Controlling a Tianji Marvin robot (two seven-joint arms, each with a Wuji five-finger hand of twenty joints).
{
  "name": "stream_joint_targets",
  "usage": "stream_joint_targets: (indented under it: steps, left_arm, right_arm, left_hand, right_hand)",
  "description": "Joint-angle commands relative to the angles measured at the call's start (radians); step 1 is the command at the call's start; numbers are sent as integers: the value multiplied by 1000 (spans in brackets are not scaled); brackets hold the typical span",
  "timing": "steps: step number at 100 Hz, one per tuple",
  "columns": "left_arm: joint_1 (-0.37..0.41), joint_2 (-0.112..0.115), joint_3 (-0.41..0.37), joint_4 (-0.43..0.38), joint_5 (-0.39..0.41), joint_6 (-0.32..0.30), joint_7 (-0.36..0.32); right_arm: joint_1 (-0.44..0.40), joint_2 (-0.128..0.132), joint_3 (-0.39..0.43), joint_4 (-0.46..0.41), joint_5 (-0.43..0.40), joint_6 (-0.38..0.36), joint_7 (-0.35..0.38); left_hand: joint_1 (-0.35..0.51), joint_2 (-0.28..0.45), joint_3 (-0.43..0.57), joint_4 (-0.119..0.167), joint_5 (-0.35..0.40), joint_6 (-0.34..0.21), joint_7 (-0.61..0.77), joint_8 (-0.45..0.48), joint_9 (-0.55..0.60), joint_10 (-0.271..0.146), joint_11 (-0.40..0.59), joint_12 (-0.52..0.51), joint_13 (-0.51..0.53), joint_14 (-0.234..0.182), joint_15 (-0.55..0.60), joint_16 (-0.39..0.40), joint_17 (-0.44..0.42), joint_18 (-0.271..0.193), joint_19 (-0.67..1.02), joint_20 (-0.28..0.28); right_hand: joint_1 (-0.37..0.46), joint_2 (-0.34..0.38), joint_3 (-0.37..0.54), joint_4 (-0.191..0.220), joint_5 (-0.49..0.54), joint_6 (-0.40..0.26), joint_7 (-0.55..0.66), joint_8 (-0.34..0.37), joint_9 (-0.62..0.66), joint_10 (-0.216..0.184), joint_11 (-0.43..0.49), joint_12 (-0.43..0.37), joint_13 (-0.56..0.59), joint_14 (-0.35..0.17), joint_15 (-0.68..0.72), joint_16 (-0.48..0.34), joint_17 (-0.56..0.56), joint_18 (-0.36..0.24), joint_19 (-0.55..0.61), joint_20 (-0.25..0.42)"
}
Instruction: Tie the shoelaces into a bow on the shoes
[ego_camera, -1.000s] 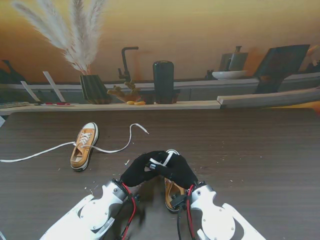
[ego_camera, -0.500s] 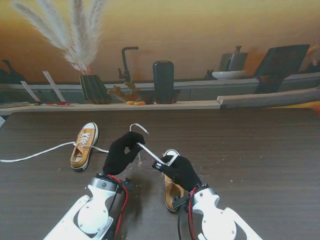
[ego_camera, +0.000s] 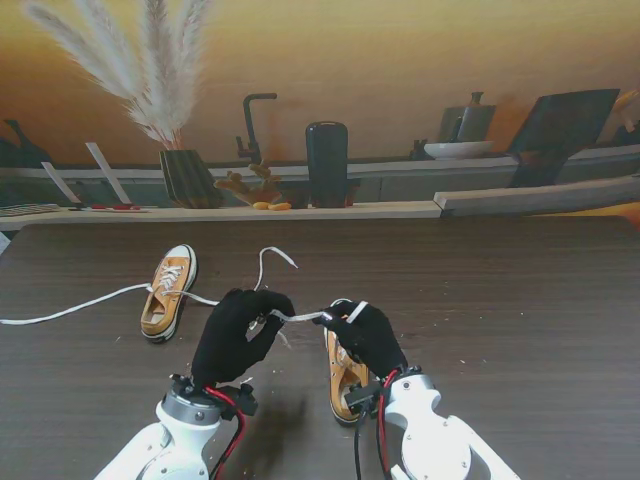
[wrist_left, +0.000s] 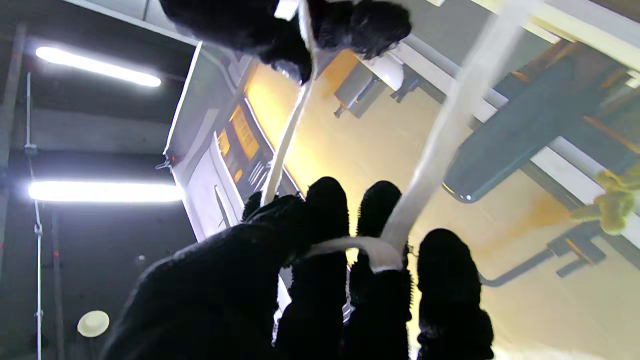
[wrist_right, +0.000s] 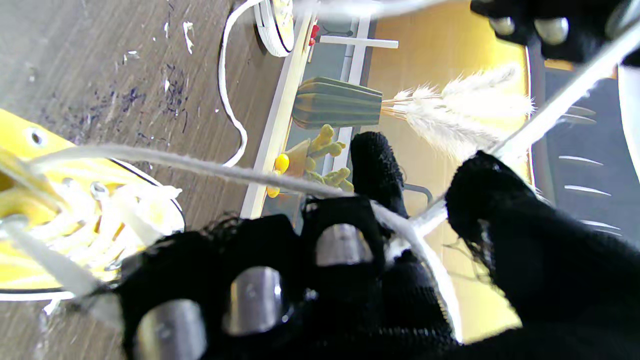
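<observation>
Two yellow shoes (ego_camera: 168, 293) lay on the bench (ego_camera: 500, 300); the left robot hand (ego_camera: 238, 332) and right robot hand (ego_camera: 366, 335) each gripped one white lace (ego_camera: 298, 317); no writing was legible.

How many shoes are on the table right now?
2. One shoe lies on the left, farther from me, laces trailing loose. The other shoe sits nearer to me, partly covered by the right robot hand, which shares its lace with the left robot hand.
</observation>
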Motion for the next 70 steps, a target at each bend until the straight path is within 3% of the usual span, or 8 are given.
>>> stream_joint_targets:
  steps: [1, 18, 30, 52, 58, 61, 64, 70]
  left_arm:
    - [37, 13, 6, -24, -6, 23, -13]
    - [116, 41, 21, -67, 136, 134, 61]
    - [151, 46, 56, -78, 167, 177, 107]
    - [204, 56, 89, -99, 163, 196, 55]
    - [215, 63, 87, -107, 159, 186, 2]
    - [230, 70, 79, -122, 158, 182, -51]
    - [249, 79, 66, -141, 158, 177, -113]
    - [283, 97, 36, -177, 175, 174, -202]
  right_arm:
    - [-1, -5, 1, -14, 7, 8, 7]
    - [8, -8, 1, -22, 6, 23, -2]
    - [12, -9, 1, -32, 11, 40, -3]
    - [16, -10, -4, -38, 17, 55, -2]
    - [18, -10, -6, -36, 18, 54, 0]
    - [19, -10, -7, -36, 20, 54, 2]
    - [19, -10, -7, -36, 23, 53, 4]
    - [20, -9, -8, -35, 28, 48, 9]
  left_hand:
    - [10, 36, -23, 33, 20, -94, -11, -34, 33, -20, 6, 4, -2, -20, -13, -18, 2, -4, 11, -4]
    - [10, 40, -56, 47, -5, -79, -80, -104, 26, -32, -7, 2, -1, -29, -15, -18, 8, -14, 17, -7]
    - [13, 36, -59, 52, -4, -71, -92, -118, 29, -28, -8, 1, 4, -27, -14, -18, 13, -13, 18, -9]
    - [4, 24, -54, 70, -9, -48, -150, -158, 25, -26, -41, -4, -21, -17, -64, -36, -32, -7, -24, -35]
    - [-97, -12, -63, 78, -68, -37, -238, -186, -45, -28, -151, 28, -102, -20, -170, -59, -112, -25, -84, -74]
    - [-171, 27, -134, 118, -103, -29, -326, -187, -174, -27, -131, -75, -173, -22, -260, -73, -170, -37, -141, -101]
    - [-257, 136, -286, 174, -147, -6, -453, -226, -328, -23, -160, -328, -275, -21, -378, -101, -250, -49, -247, -131]
    - [-310, 219, -495, 176, -223, 8, -614, -316, -511, -18, -311, -481, -424, -24, -557, -157, -352, -72, -455, -175]
  right_hand:
    - [-41, 1, 19, 34, 4, -2, -21, 27, 52, 20, -2, -9, 15, 37, 3, -16, 14, 14, 220, -5]
    - [-57, 8, 12, 36, 7, 5, -22, 46, 52, 17, 22, 4, 14, 37, 34, -7, 17, 6, 244, 3]
    - [-41, 24, 8, 34, 21, 12, -20, 62, 52, 14, 70, 20, 15, 23, 90, 21, 23, -12, 287, 46]
    - [-55, 50, -7, 25, 31, 24, -23, 66, 52, 28, 100, 20, 14, 28, 128, 45, 22, 2, 288, 117]
    - [-62, 59, -9, 23, 31, 22, -24, 66, 52, 28, 101, 20, 14, 26, 128, 45, 23, 2, 288, 120]
    - [-62, 59, -10, 23, 30, 22, -25, 66, 52, 27, 101, 19, 14, 25, 128, 46, 23, 2, 288, 120]
    - [-61, 58, -10, 23, 30, 21, -26, 66, 52, 26, 102, 19, 14, 24, 128, 46, 23, 1, 288, 121]
    - [-59, 59, -11, 24, 28, 17, -27, 66, 52, 25, 101, 18, 14, 23, 128, 46, 23, -1, 288, 121]
